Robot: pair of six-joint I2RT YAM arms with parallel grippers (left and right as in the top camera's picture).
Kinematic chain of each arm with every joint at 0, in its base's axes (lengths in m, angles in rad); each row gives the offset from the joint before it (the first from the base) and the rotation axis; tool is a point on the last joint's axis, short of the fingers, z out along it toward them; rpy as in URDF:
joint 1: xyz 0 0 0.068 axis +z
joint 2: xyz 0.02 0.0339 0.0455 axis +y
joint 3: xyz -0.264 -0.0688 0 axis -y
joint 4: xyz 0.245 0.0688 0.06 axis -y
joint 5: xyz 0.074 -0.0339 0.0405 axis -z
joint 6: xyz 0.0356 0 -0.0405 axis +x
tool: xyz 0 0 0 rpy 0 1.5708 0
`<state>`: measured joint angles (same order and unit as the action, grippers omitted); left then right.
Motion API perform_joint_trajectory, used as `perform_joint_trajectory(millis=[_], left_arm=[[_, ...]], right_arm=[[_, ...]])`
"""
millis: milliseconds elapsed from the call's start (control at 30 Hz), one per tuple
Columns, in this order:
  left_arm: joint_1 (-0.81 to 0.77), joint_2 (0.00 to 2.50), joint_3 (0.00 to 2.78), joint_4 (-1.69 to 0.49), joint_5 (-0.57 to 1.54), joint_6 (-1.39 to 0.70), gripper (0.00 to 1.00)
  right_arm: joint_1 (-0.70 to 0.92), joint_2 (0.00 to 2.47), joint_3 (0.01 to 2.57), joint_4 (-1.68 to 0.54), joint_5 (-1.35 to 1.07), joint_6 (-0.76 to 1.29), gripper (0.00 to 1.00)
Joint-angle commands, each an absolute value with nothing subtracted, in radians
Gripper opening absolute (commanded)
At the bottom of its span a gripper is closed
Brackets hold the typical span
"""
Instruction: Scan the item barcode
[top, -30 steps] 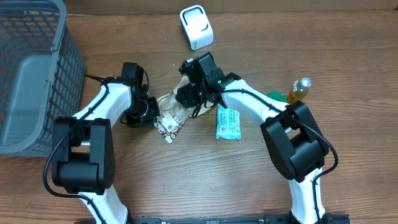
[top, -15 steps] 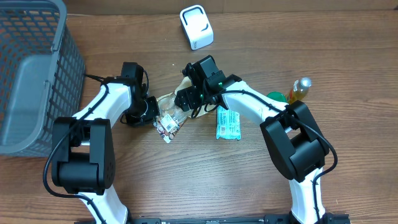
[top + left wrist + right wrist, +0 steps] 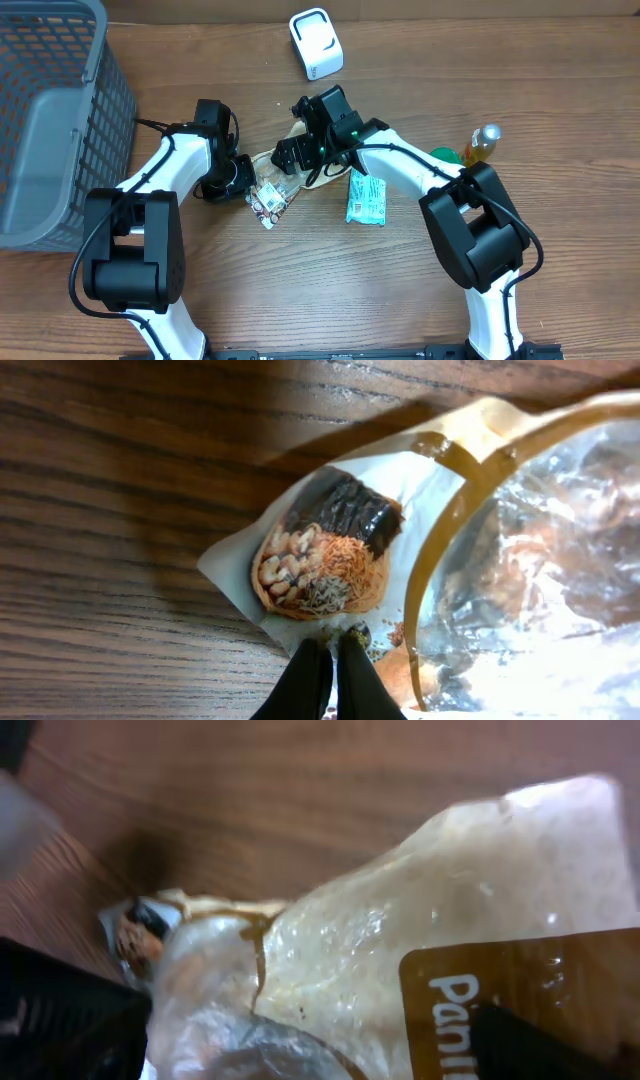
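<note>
- Left gripper (image 3: 325,665): pinched shut on snack packet's (image 3: 272,190) corner.
- Right gripper (image 3: 292,157): spread wide over packet, holding nothing.
- Packet: on table (image 3: 300,290) between both grippers, long axis slanting toward white scanner (image 3: 316,43) beyond; right gripper nearer it.

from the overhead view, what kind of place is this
Probably a mock shop checkout on a wooden table: a white barcode scanner at the far edge, a grey mesh basket to one side, and packaged goods like a snack bag and a teal packet.
</note>
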<state>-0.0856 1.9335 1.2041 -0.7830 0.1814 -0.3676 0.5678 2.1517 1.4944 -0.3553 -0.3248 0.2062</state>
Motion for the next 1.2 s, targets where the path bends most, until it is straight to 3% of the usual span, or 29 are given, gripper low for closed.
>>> perform_joint_trajectory(millis=[0, 267, 767, 1167], left_arm=[[-0.088, 1.926, 1.189, -0.777, 0.146, -0.351, 0.04], [-0.088, 1.926, 1.189, -0.776, 0.146, -0.351, 0.04], [-0.088, 1.926, 1.189, -0.75, 0.146, -0.351, 0.04], [-0.089, 1.926, 1.189, -0.702, 0.146, -0.291, 0.04]], right_arm=[[0.549, 2.155, 1.533, -0.327, -0.288, 0.209, 1.0], [0.556, 2.156, 1.531, -0.304, -0.202, 0.182, 1.0], [0.578, 2.191, 1.428, -0.3, -0.289, 0.255, 1.0], [0.581, 2.218, 1.427, -0.327, -0.841, 0.334, 0.99]])
